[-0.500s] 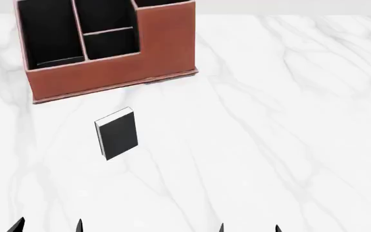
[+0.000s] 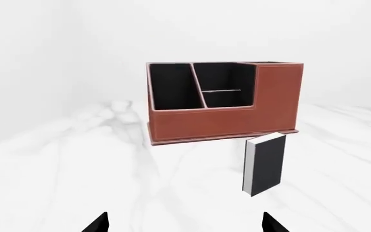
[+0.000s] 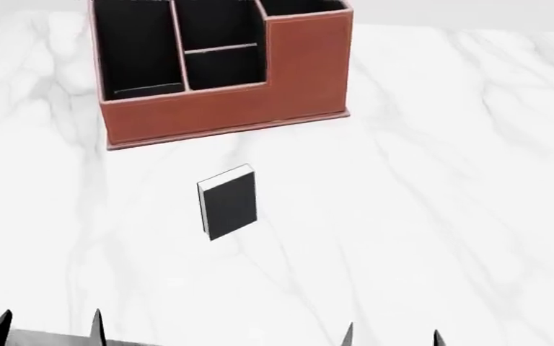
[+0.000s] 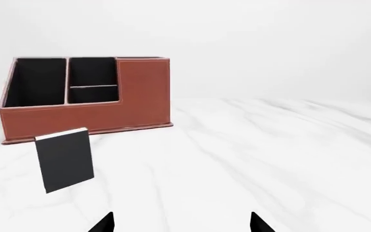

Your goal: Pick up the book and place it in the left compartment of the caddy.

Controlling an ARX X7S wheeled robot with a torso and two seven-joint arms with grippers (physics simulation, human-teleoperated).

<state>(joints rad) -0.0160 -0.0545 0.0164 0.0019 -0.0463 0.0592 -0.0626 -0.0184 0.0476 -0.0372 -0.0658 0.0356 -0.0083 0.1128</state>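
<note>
The book (image 3: 229, 202), small and black with white page edges, stands upright on the white marble table (image 3: 431, 187), a short way in front of the caddy (image 3: 221, 112). It also shows in the left wrist view (image 2: 265, 165) and the right wrist view (image 4: 64, 160). The caddy is a reddish-brown box (image 2: 224, 118) (image 4: 82, 121); its left compartment (image 3: 135, 47) is a long black-lined slot (image 2: 170, 87) (image 4: 36, 82). My left gripper (image 3: 50, 328) (image 2: 184, 224) and right gripper (image 3: 392, 337) (image 4: 181, 223) are both open and empty near the table's front edge, well short of the book.
Two shorter slots split by a thin crossbar (image 3: 219, 49) lie right of the left compartment, and a taller section (image 3: 308, 61) forms the caddy's right end. The table's front edge (image 3: 27, 339) shows at the bottom left of the head view.
The head view has shifted: caddy and book now sit further right in it, and the table's front edge has come into sight. The book has not moved relative to the caddy.
</note>
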